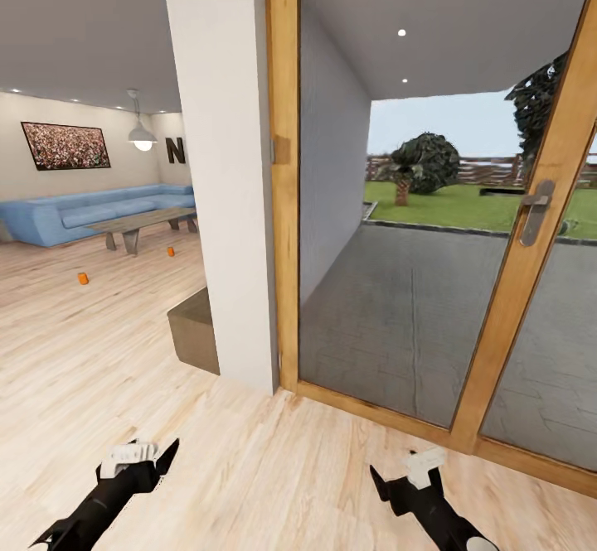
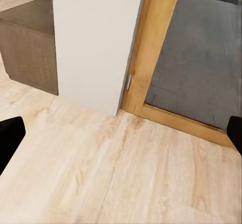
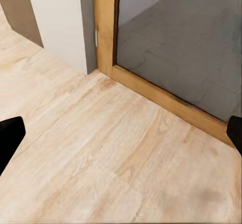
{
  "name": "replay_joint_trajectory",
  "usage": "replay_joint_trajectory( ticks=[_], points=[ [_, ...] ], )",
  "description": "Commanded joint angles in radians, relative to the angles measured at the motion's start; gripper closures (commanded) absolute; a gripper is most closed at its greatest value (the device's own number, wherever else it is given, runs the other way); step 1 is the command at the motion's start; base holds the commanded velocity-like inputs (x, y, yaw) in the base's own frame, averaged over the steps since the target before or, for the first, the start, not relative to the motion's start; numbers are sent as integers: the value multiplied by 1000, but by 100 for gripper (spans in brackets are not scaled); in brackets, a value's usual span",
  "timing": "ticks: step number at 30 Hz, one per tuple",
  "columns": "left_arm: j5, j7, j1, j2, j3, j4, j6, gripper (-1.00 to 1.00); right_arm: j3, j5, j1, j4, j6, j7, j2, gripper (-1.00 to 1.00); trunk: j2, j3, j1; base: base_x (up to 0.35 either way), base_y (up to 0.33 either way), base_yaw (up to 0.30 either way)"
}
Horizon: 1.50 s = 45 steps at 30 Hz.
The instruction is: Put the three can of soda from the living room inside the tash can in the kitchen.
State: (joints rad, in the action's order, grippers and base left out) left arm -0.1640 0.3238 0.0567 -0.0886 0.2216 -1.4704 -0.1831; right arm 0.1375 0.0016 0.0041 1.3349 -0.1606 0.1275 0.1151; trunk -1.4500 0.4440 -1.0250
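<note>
Black arms low, fingers (image 2: pixel 9 138) spread

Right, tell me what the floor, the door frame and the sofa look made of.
Floor: pale wood planks, matte, with visible grain and board seams. Door frame: warmer honey-toned wood, smooth, around tinted glass; its handle looks like brushed grey metal. Sofa: light blue, softly cushioned, probably fabric upholstery, though too far off to see a weave.

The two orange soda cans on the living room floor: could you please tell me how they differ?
The nearer orange can stands on open floor, further left; the farther orange can stands close to the low coffee table and looks smaller, being farther off. Both are plain orange, seemingly upright on the wood floor.
</note>
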Motion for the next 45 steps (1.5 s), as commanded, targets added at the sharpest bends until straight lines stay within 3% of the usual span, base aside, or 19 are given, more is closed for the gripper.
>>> replay_joint_trajectory(
  ticks=[1,4,8,9,11,24,33,45],
  points=[
    [-8,30,1,-4,20,19,14,-100,-18,-1,6,-4,19,9,6,-100,0,0,0,0,0,0],
    [-21,87,2,-12,59,92,89,-100,-70,-3,19,-27,89,26,17,-100,0,0,0,0,0,0],
    [-30,123,5,-17,81,167,209,-100,-121,-5,26,-89,149,40,29,-100,0,0,0,0,0,0],
    [-29,136,6,-21,88,200,266,-100,-146,-5,28,-151,186,46,33,-100,0,0,0,0,0,0],
    [-30,145,6,-21,94,249,312,-100,-168,-6,21,-280,271,50,39,-100,0,0,0,0,0,0],
    [-31,148,4,-26,100,392,337,-100,-250,1,12,-397,327,48,37,-100,0,0,0,0,0,8],
    [-31,144,2,-24,99,446,338,-100,-248,6,10,-402,328,34,29,-100,0,0,0,0,0,156],
    [-29,144,3,-20,96,457,346,-100,-243,8,10,-404,329,31,25,-100,0,0,0,0,0,240]
  ],
)
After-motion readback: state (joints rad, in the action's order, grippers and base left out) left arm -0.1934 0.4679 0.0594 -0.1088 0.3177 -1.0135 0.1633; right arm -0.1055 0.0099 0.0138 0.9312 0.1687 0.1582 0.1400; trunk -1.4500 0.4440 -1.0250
